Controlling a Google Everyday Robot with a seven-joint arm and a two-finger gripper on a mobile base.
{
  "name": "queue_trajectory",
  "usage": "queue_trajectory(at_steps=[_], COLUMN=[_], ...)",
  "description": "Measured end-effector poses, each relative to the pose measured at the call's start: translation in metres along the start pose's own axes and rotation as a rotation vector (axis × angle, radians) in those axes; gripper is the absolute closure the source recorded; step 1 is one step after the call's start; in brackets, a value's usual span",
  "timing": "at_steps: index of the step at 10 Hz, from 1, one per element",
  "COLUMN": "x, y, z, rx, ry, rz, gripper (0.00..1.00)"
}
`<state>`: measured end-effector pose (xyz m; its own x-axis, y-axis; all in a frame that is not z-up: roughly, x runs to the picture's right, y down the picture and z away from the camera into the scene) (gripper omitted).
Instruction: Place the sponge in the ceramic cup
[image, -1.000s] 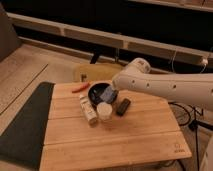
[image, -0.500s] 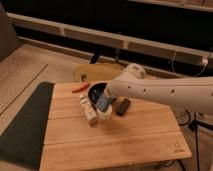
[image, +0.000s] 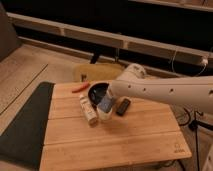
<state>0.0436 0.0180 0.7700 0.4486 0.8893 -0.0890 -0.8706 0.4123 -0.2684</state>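
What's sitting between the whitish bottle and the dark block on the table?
In the camera view, the ceramic cup stands there, with the sponge and the gripper just above it.

white arm's claw over the light-blue sponge and cream cup, beside a black bowl.

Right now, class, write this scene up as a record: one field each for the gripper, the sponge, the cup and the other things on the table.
table: wooden slats
black bowl: on the far part of the table
ceramic cup: cream-white, upright, just in front of the black bowl
bottle: whitish, picture-left of the ceramic cup
dark block: picture-right of the ceramic cup, apart
sponge: light blue, tilted, at the ceramic cup's mouth; seated or not, unclear
gripper: well above the table, at the sponge
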Motion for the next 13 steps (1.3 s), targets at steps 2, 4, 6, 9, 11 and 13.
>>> queue_trajectory(at_steps=[2,4,6,9,11,13], x=[0.000,0.000,0.001,0.003,0.004,0.005], y=[-0.003,0.007,0.010,0.012,0.012,0.012], z=[0.008,0.019,0.025,0.030,0.032,0.032], rx=[-0.001,-0.021,-0.033,-0.046,-0.053,-0.059], ry=[0.009,0.025,0.039,0.053,0.062,0.067], rz=[0.013,0.015,0.016,0.018,0.017,0.021], gripper=[1.00,1.00,0.97,0.68,0.47,0.27])
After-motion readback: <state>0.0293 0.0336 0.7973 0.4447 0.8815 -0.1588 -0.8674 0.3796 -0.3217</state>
